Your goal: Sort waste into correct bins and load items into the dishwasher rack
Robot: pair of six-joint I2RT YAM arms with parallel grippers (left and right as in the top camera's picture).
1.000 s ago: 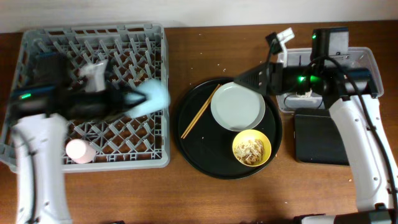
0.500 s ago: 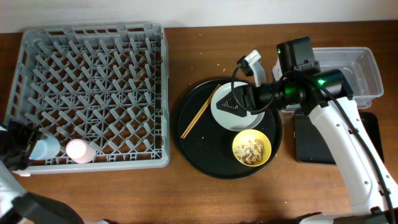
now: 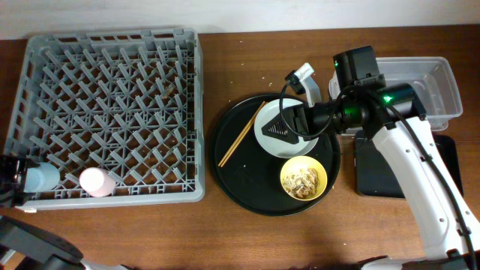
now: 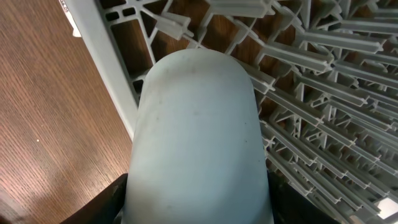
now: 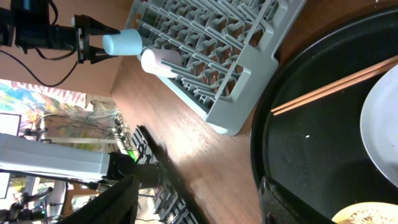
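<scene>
1. At the dishwasher rack's (image 3: 105, 45) corner nearest the robot's left side, the light-blue cup (image 3: 43, 178) is gripped by the left gripper (image 3: 24, 180). Its dark fingers (image 4: 112, 202) are clamped on the cup's sides.
2. From the left wrist camera, the cup is seen lying lengthwise over the rack's outer wall and the first pegs. Whether it rests on them or is held just clear cannot be told from these views.
3. Just to the right of it, the pink cup (image 3: 97, 181) is lodged among the pegs along the same edge of the rack.
4. Right of the rack, a round black tray (image 3: 240, 187) is set on the wooden table (image 3: 225, 240). The pale grey plate (image 3: 296, 148), the chopsticks (image 3: 241, 135) and the yellow bowl (image 3: 304, 178) are carried on it.
5. The chopsticks are laid slantwise on the tray's left part, one end close to the plate's rim and well apart from the bowl.
6. Beige food scraps (image 3: 303, 181) are heaped inside the bowl, which is placed just beside the plate, nearer the robot.
7. Over the plate, the right gripper (image 3: 276, 127) is hung with its fingers (image 5: 118, 199) spread apart and nothing between them.
8. At the table's right end, the clear tub (image 3: 427, 82) is placed, and the black rectangular tray (image 3: 379, 176) just in front of it is partly hidden by the right arm.
</scene>
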